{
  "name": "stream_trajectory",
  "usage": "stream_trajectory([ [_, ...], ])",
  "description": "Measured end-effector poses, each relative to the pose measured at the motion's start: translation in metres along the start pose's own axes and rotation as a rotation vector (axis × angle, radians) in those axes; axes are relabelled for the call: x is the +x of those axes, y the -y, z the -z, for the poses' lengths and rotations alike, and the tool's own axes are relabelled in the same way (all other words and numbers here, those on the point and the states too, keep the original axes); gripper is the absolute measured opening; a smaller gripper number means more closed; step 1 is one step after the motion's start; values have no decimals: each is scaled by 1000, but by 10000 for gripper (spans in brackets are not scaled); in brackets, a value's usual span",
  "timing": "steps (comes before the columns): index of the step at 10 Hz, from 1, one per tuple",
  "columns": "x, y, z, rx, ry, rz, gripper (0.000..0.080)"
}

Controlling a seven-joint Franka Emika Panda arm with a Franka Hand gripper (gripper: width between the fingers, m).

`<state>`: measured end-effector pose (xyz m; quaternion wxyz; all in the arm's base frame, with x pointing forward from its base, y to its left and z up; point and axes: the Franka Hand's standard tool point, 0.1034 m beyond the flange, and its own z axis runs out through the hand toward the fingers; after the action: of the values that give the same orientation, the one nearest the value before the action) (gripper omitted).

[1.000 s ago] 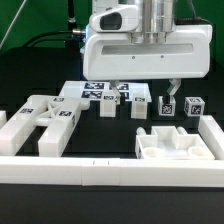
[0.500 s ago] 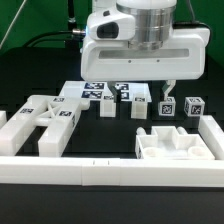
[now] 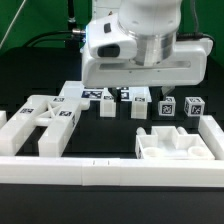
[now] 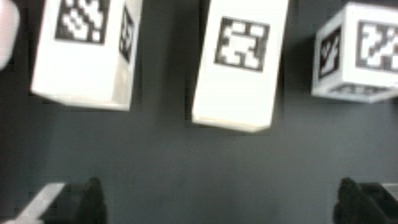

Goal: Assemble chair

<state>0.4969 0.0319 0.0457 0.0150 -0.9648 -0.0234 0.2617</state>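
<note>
The chair's loose white parts lie on the black table. An X-braced frame (image 3: 45,118) is at the exterior view's left. A slotted seat block (image 3: 177,144) is at the front right. Two leg bars (image 3: 108,101) (image 3: 139,103) and two small tagged blocks (image 3: 167,106) (image 3: 194,105) stand in a row behind. My gripper (image 3: 141,90) hangs above that row, open and empty. In the wrist view the gripper (image 4: 222,203) shows dark fingertips (image 4: 75,200) wide apart over bare table, with three tagged pieces (image 4: 86,55) (image 4: 237,62) (image 4: 363,55) beyond them.
A long white border rail (image 3: 100,172) runs along the front, with a side rail piece (image 3: 8,135) at the exterior view's left. The marker board (image 3: 88,92) lies behind the leg bars.
The gripper has turned and tilted almost in place, so its fingers show less below the white body. The parts have not moved.
</note>
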Motion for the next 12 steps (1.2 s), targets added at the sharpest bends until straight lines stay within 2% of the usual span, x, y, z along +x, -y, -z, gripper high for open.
stream_trajectory([
  [2, -8, -1, -8, -9, 198, -56, 648],
  [4, -7, 0, -14, -4, 298, -55, 648],
  [5, -14, 0, -16, -3, 377, -55, 648],
  [6, -14, 0, -21, 0, 450, -56, 648],
  [7, -7, -2, -29, 9, 468, -61, 648],
  [8, -6, -2, -31, 10, 459, -64, 648],
  [9, -6, 1, -33, 26, 464, -72, 648],
  [12, -9, 5, -45, 35, 485, -88, 648],
])
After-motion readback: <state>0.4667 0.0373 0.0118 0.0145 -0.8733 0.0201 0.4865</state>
